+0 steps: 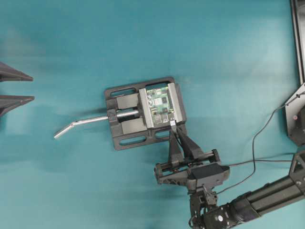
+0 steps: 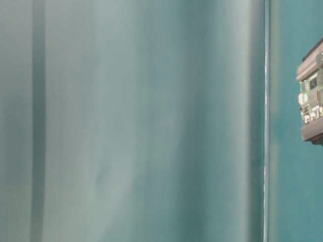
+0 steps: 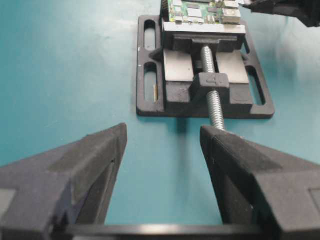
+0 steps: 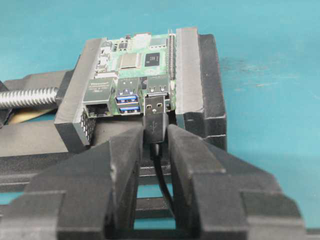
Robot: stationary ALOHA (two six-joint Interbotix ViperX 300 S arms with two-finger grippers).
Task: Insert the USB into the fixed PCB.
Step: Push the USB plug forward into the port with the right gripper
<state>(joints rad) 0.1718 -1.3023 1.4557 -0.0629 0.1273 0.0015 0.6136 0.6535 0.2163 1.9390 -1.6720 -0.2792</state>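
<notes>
The green fixed PCB is clamped flat between the grey jaws of a black vise; it also shows at the right edge of the table-level view as the PCB. My right gripper is shut on the black body of the USB. The plug's silvery tip sits at the mouth of the right-hand port on the PCB, most of the metal still showing. From overhead the right gripper points at the board's near edge. My left gripper is open and holds nothing, well short of the vise.
The vise's silver bent handle sticks out to the left, and its threaded screw points toward my left gripper. A thin black cable loops across the mat at the right. A black frame stands at the right edge.
</notes>
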